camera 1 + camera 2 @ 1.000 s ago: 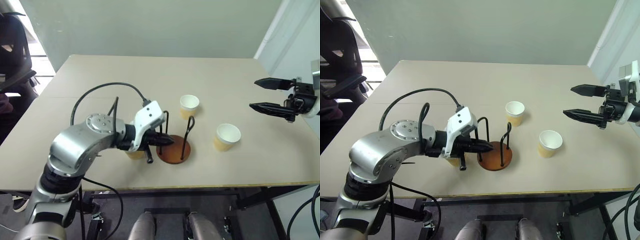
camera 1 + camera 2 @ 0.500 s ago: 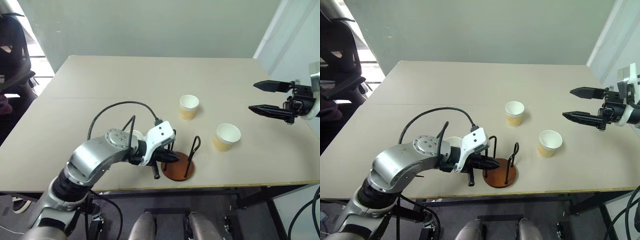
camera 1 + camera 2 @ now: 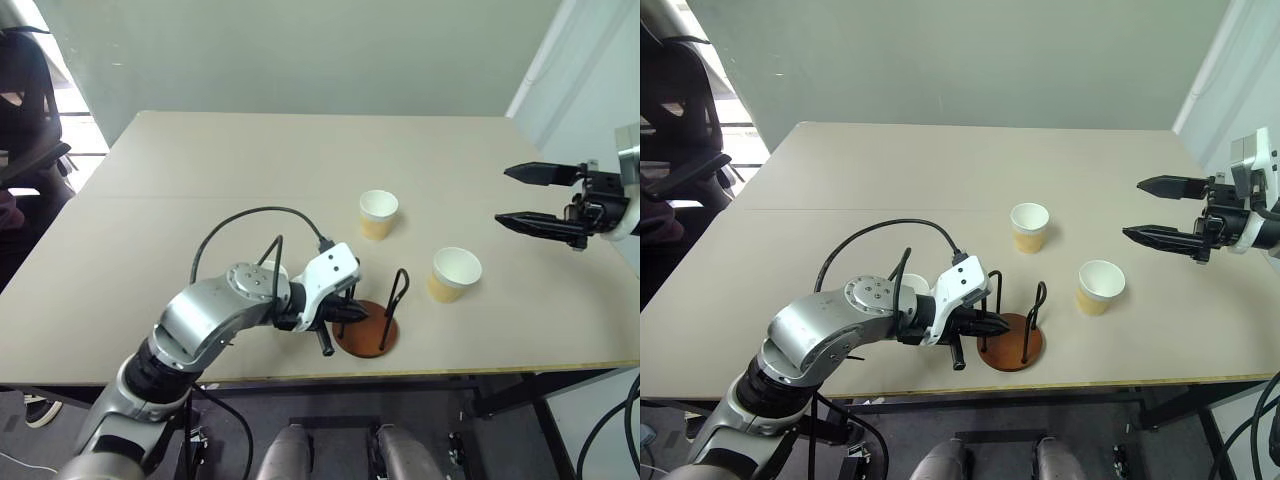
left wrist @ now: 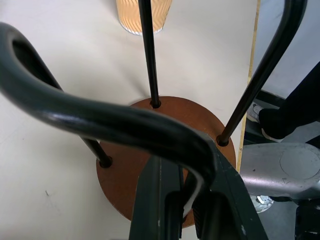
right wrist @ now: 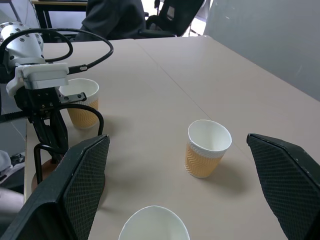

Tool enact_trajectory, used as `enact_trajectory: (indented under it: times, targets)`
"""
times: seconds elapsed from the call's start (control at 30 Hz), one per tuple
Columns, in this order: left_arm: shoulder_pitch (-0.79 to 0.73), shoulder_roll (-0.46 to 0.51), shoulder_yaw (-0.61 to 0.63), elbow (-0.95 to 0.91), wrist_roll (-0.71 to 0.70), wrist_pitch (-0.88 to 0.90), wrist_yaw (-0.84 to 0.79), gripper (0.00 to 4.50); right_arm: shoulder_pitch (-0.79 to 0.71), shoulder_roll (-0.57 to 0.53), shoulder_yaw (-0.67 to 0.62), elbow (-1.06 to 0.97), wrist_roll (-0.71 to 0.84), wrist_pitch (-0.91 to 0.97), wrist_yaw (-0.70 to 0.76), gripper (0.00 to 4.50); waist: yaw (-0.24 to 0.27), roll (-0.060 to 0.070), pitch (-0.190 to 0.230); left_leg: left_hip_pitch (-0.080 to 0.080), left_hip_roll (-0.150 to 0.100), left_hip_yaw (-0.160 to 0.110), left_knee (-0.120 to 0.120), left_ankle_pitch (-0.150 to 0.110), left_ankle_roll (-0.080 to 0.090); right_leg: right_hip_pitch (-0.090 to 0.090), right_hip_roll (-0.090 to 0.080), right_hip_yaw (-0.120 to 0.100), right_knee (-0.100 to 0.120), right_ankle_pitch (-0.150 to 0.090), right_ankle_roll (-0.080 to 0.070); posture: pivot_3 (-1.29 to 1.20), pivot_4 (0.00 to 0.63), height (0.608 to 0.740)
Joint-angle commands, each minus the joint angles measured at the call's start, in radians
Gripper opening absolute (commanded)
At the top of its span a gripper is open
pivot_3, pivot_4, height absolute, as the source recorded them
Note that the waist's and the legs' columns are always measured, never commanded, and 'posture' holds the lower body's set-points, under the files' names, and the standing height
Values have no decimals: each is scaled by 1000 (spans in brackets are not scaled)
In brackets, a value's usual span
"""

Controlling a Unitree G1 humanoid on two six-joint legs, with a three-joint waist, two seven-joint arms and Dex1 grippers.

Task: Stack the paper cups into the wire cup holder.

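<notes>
**Holder gripped by its wire, cups not yet stacked**

Low in the frame, near the tabletop's (image 3: 200, 180) front edge, the left end effector (image 3: 345, 308) is clamped on one loop of the wire cup holder (image 3: 367, 329). It looks stiff and light, likely to slide or tip. The right end effector (image 3: 522, 196), fingers wide apart, hovers right of two paper cups (image 3: 378, 214) (image 3: 454, 274); thin, crushable, best taken below the rim.

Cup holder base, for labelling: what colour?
Reddish-brown wire cup holder base; left wrist view shows it best.
</notes>
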Motion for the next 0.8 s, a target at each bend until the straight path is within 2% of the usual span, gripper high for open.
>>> enact_trajectory:
  times: [0.03,0.07,0.17,0.5,0.8]
  targets:
    - [5,0,10,-26,-10,23,11,38,-9,-10,-35,-22,18,-3,-8,4500,0,0,0,0,0,0,0,0,0,0,0,0,0,0,0,0,150,740]
    - [5,1,10,-26,-12,24,13,38,-10,-9,-34,-21,18,-4,-8,4500,0,0,0,0,0,0,0,0,0,0,0,0,0,0,0,0,150,740]
    - [4,5,10,-32,-17,32,17,851,-14,-6,-30,-19,17,-5,-9,4500,0,0,0,0,0,0,0,0,0,0,0,0,0,0,0,0,150,740]
    - [2,38,44,-58,-51,51,-1,4475,-21,-4,-25,-17,16,-5,-8,4500,0,0,0,0,0,0,-1,-2,0,0,0,1,-3,0,0,0,150,740]
    - [-7,192,177,-62,-123,-30,-140,4475,-29,-5,-10,-18,16,-3,13,4500,0,0,0,0,1,0,-2,-3,1,0,1,1,-5,0,0,0,150,740]
